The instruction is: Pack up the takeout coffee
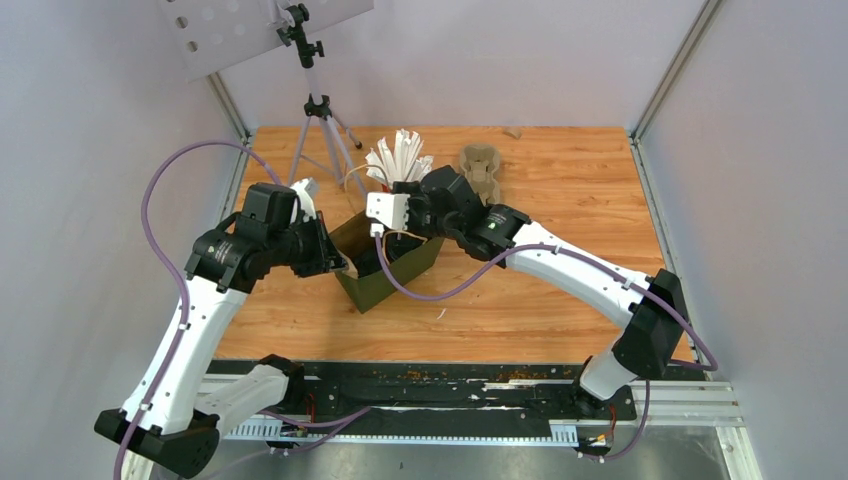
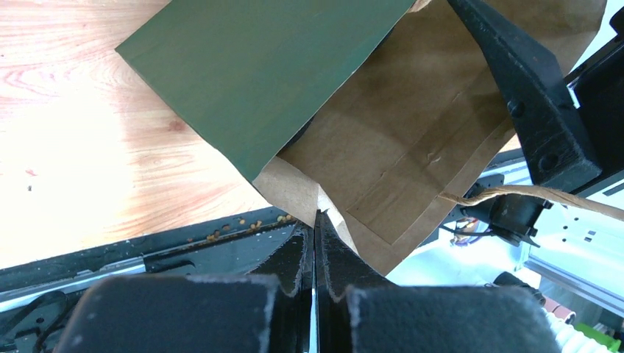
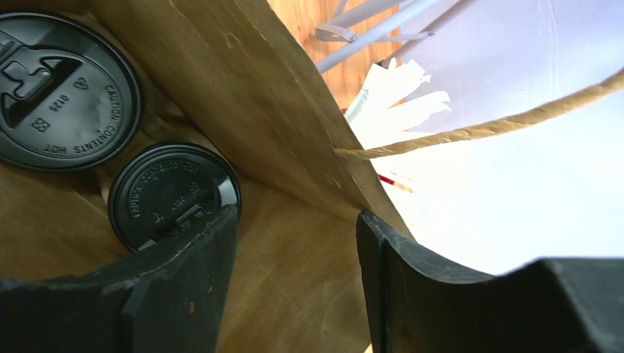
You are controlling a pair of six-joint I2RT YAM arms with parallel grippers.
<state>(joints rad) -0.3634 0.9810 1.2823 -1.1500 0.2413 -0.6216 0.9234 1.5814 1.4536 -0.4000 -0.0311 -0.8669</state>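
The paper bag [image 1: 388,262], green outside and brown inside, stands open near the middle of the wooden table [image 1: 560,290]. The left gripper [image 2: 316,220] is clenched on the bag's rim. Its two fingers are pressed flat together, with the brown paper edge pinched between their tips. The right gripper [image 3: 296,217] reaches into the bag's mouth from the far side with its jaws apart and nothing between them. Its left finger [image 3: 184,294] is down inside the bag, and its right finger [image 3: 419,294] sits by the bag's rim. I cannot tell whether that finger touches the paper. Both coffees are inside the bag, and only their black lids show. One coffee cup [image 3: 62,88] sits in the upper left of the right wrist view. A second coffee cup [image 3: 173,193] is just beside it, with its lid partly hidden behind the left finger. The bag's twisted paper handle [image 3: 478,125] arcs out from the wall past the right finger. Beyond the bag, toward the back of the table, stands a cup of white straws [image 1: 400,162]. A pulp cup tray [image 1: 482,168] lies a little to its right. A tripod [image 1: 320,125] stands at the back left corner.
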